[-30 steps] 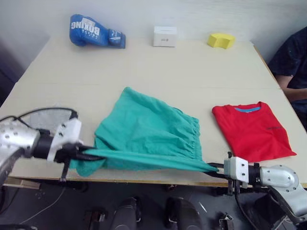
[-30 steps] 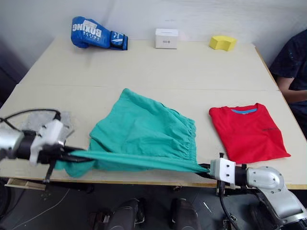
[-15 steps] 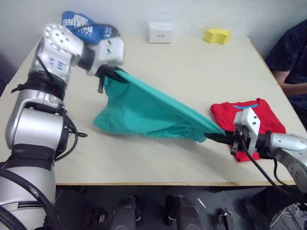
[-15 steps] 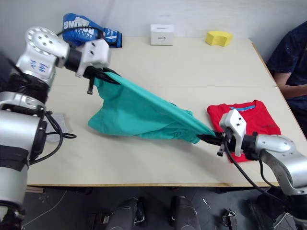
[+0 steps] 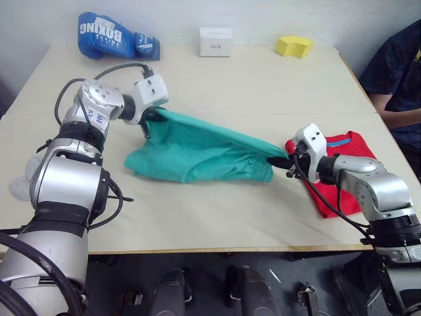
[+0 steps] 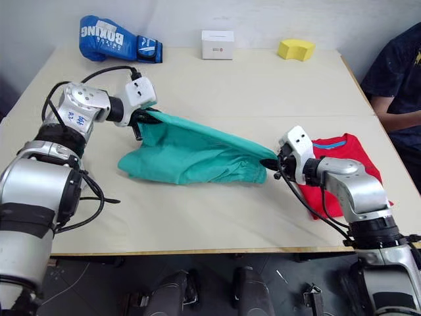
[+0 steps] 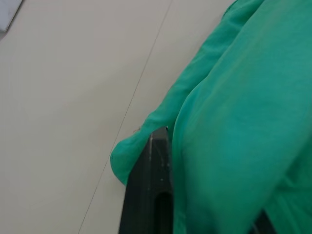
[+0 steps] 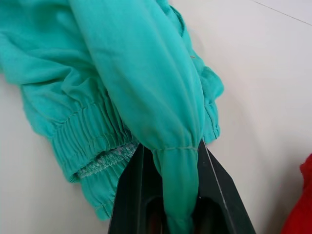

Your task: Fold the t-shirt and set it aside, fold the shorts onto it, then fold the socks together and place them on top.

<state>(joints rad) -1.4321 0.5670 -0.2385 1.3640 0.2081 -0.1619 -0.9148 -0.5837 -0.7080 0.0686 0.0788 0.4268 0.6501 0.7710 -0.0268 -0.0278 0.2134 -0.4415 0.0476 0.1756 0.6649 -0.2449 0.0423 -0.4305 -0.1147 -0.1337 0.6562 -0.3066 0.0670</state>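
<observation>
The teal shorts (image 5: pixel 197 155) lie doubled over in the middle of the table (image 5: pixel 263 85), their top layer stretched between my two grippers. My left gripper (image 5: pixel 150 118) is shut on the shorts' far left corner, low over the table. At the shorts' right end, my right gripper (image 5: pixel 279 161) is shut on a bunched edge next to the elastic waistband (image 8: pixel 92 136). The red t-shirt (image 5: pixel 345 141) lies folded at the right, partly under my right arm. A bit of the light grey socks (image 5: pixel 18 189) peeks out behind my left arm at the table's left edge.
Along the table's far edge sit a blue boxing glove (image 5: pixel 115 43), a white box (image 5: pixel 216 41) and a yellow sponge (image 5: pixel 294 46). A person in dark blue (image 5: pixel 395 72) sits beside the table's right edge.
Both grippers carried the shorts' near edge from the table's front edge up, over and away, then down. The shorts now lie folded in half.
</observation>
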